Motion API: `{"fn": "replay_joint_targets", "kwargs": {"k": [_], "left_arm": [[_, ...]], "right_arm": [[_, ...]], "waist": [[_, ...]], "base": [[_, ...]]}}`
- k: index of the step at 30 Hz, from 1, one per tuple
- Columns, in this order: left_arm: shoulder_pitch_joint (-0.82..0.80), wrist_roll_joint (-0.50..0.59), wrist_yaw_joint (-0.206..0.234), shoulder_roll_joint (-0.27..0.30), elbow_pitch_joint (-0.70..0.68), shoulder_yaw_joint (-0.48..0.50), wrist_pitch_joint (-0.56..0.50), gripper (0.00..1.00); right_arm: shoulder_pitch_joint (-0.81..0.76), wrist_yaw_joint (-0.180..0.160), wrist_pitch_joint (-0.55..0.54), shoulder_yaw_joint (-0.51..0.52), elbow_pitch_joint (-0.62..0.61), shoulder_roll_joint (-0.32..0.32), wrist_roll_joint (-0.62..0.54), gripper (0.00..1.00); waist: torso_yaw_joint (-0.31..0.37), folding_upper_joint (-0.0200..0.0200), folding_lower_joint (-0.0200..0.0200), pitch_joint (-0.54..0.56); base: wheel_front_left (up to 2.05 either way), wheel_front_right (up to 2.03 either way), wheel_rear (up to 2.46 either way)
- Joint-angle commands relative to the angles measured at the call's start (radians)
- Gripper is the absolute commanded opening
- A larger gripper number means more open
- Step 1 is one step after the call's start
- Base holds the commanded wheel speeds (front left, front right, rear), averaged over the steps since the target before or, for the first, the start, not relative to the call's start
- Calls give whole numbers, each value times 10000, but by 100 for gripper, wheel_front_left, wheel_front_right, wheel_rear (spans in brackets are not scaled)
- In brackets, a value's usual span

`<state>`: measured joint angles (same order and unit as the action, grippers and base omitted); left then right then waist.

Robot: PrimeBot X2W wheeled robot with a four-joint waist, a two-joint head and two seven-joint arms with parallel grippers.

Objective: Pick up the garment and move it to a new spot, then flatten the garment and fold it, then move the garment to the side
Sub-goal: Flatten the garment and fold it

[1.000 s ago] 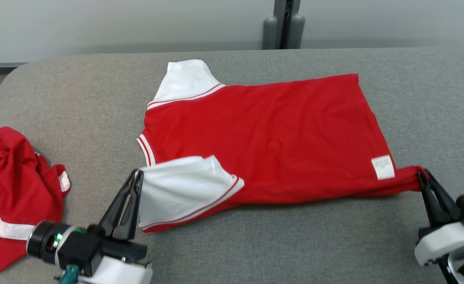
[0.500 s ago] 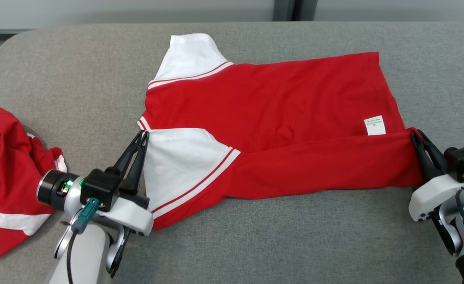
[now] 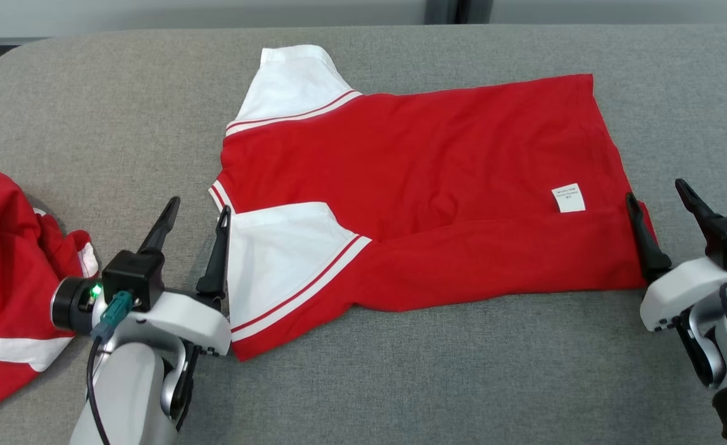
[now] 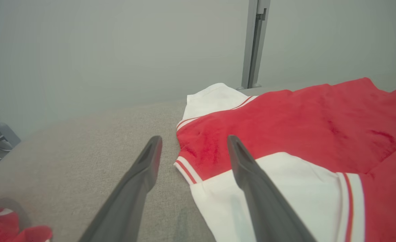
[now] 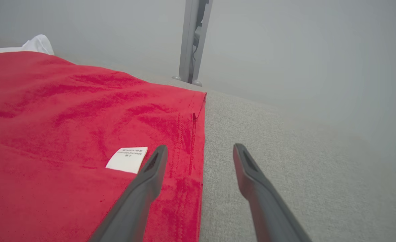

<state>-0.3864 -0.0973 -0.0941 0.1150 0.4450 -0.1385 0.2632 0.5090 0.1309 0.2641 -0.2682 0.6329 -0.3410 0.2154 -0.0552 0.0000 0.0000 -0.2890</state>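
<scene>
The garment (image 3: 412,185) is a red shirt with white sleeves, lying spread on the grey table (image 3: 400,383), its near long edge folded over onto the body. A white care label (image 3: 568,198) shows near the hem. My left gripper (image 3: 196,210) stands open at the folded sleeve's edge (image 4: 251,188), one finger over the white cloth, the other over bare table. My right gripper (image 3: 658,193) stands open at the hem corner (image 5: 191,158), one finger above the red cloth, one over the table. Neither holds anything.
A second red and white garment (image 3: 5,272) lies crumpled at the table's left edge, just left of my left arm. A grey wall with a vertical post (image 4: 253,43) stands behind the table. Bare grey surface stretches along the near edge and far right.
Both grippers have opened and let go of the shirt's folded edge, which now rests on the body. The camera has tilted down a little more.
</scene>
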Motion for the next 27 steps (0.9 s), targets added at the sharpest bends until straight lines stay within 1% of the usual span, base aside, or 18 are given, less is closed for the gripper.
{"fn": "replay_joint_targets", "kwargs": {"k": [1,3,4,5,8,13,17,19,20,21,22,23,24,26,27], "left_arm": [[277,-195,82,-31,-56,141,20,100],[677,-709,67,-223,-220,377,20,100],[1211,-1353,10,-377,-398,531,-104,100],[1443,-1673,11,-446,-546,581,-222,100],[2247,-2548,83,-558,-1110,516,-859,100],[3232,-3472,267,-611,-2084,55,-2018,100],[3639,-3773,492,-615,-2552,-158,-2601,99],[3758,-3855,570,-622,-2691,-291,-2926,87],[3779,-3881,626,-613,-2720,-302,-3046,83],[3778,-3884,693,-609,-2749,-327,-3174,75],[3777,-3857,759,-607,-2740,-347,-3272,50],[3771,-3814,852,-600,-2695,-356,-3372,45],[3771,-3814,852,-600,-2695,-356,-3372,45],[3713,-3801,966,-602,-2612,-348,-3475,30],[3671,-3791,1026,-599,-2583,-343,-3478,16]], "right_arm": [[-345,0,2,147,-109,-21,38,100],[-626,0,3,405,-382,31,15,100],[-977,0,3,692,-615,90,-8,100],[-1144,0,3,831,-682,115,-40,100],[-1562,0,3,1187,-912,200,-85,100],[-1953,0,3,1542,-1061,291,-149,100],[-2015,0,3,1629,-1100,384,-240,100],[-1997,0,3,1640,-1088,390,-240,100],[-1977,0,3,1627,-1079,394,-248,100],[-1957,0,3,1606,-1060,406,-245,100],[-1929,0,3,1570,-1020,416,-230,100],[-1895,0,2,1526,-944,433,-156,100],[-1895,0,2,1526,-944,433,-156,100],[-1839,0,2,1349,-700,547,126,100],[-1792,0,2,1227,-502,597,367,100]], "waist": [[52,0,0,107],[69,0,0,214],[82,0,0,320],[83,0,0,356],[78,0,0,442],[8,0,0,540],[34,0,0,554],[37,0,0,540],[45,0,0,530],[55,0,0,518],[64,0,0,502],[73,0,0,486],[73,0,0,486],[88,0,0,468],[98,0,0,460]], "base": [[0,0,0],[0,0,0],[0,0,0],[0,0,0],[0,0,0],[0,0,0],[0,0,0],[0,0,0],[0,0,0],[0,0,0],[0,0,0],[0,0,0],[0,0,0],[0,0,0],[0,0,0]]}}
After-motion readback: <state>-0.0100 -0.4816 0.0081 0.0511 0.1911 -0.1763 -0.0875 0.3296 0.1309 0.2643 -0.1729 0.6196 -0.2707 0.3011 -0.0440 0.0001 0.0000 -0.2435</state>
